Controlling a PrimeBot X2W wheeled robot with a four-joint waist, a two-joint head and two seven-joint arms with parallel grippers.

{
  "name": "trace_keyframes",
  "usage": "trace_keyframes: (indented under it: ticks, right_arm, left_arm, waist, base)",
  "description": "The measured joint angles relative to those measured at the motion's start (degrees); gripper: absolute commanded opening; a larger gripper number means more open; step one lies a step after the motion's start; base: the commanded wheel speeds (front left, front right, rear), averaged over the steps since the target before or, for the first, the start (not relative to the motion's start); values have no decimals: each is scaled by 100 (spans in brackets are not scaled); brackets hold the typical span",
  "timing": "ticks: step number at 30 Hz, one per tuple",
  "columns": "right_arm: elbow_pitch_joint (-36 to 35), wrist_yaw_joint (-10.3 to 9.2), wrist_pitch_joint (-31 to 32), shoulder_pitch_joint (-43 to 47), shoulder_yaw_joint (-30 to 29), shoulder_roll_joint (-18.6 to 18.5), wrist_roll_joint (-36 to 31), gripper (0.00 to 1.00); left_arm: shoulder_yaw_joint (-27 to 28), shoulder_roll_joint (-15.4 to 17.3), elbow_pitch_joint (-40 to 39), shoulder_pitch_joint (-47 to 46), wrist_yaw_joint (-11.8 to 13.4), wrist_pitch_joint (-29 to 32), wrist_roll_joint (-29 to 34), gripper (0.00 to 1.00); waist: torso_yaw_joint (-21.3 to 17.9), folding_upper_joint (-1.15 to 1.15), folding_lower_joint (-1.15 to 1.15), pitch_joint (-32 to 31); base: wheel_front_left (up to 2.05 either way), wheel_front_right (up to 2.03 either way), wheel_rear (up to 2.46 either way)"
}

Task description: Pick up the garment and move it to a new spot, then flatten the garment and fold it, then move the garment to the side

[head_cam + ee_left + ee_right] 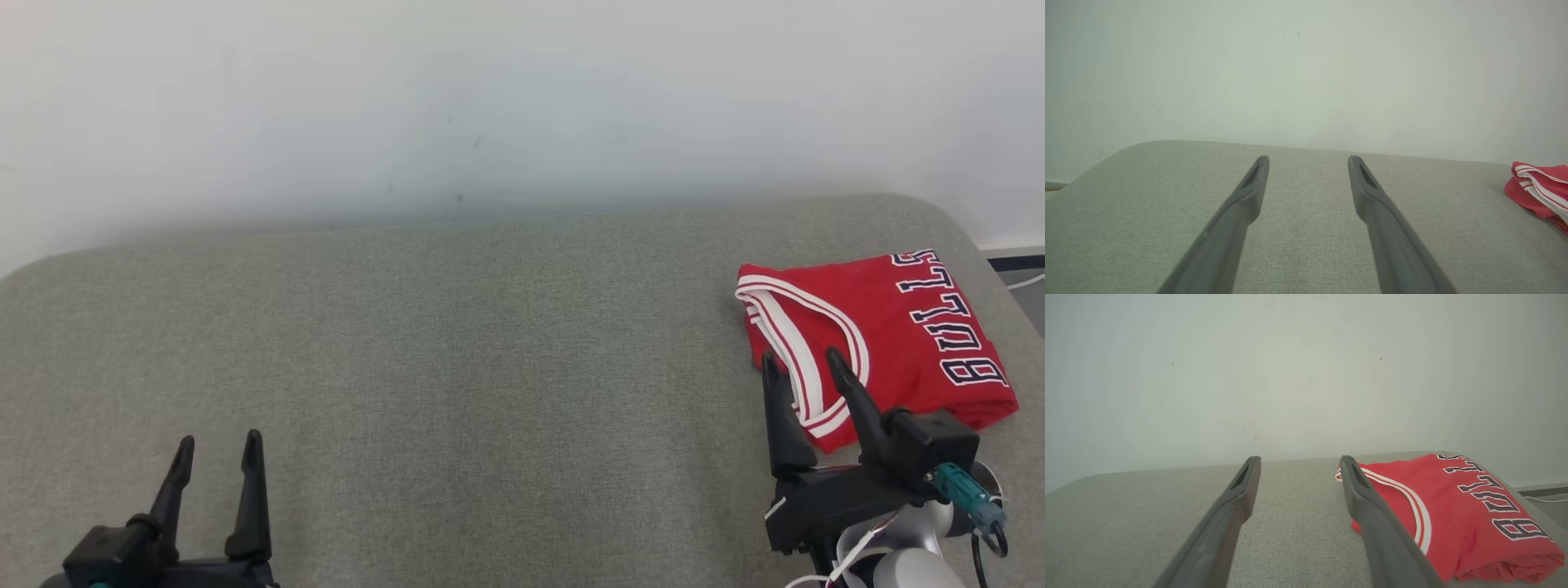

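The red jersey (890, 327) lies folded at the right end of the grey worktop (490, 327), "BULLS" lettering facing up. The right hand (801, 356) is at its near-left corner, its 2 fingers spread apart and holding nothing. The left hand (220, 438) is well apart from the jersey, fingers also spread and empty.

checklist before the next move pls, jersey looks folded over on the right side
1. The red jersey is folded into a compact stack: ok.
2. It lies at the right end of the grey cushion, fully on it: ok.
3. The right gripper has its jaws open and holds nothing: ok.
4. Its fingertips are clear of the jersey's white trim: cannot tell, they overlap it in the head view.
5. The left gripper has its jaws open, empty, far from the jersey: ok.
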Motion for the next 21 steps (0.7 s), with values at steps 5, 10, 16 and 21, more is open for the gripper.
trace_keyframes:
  ticks: [5, 10, 16, 21]
  right_arm:
    - [107, -2, -214, 60, 9, 2, 11, 100]
    - [172, -2, -386, 66, 8, 5, 53, 100]
    - [220, -2, -511, 71, 52, 7, 55, 100]
    - [268, 1, -591, 71, 79, 7, 59, 100]
  left_arm:
    - [23, -21, -2, 30, 1, 1, -65, 100]
    - [85, -125, -51, 66, 8, 0, -138, 100]
    - [121, -120, -67, 70, 48, 0, -140, 100]
    - [132, -121, -79, 72, 47, 0, -178, 100]
  waist:
    - [-67, 0, 0, -10]
    - [-116, 0, 0, -10]
    - [-136, 0, 0, -5]
    - [-134, 0, 0, 8]
  base:
    - [0, 0, 0]
    - [0, 0, 0]
    - [0, 0, 0]
    - [0, 0, 0]
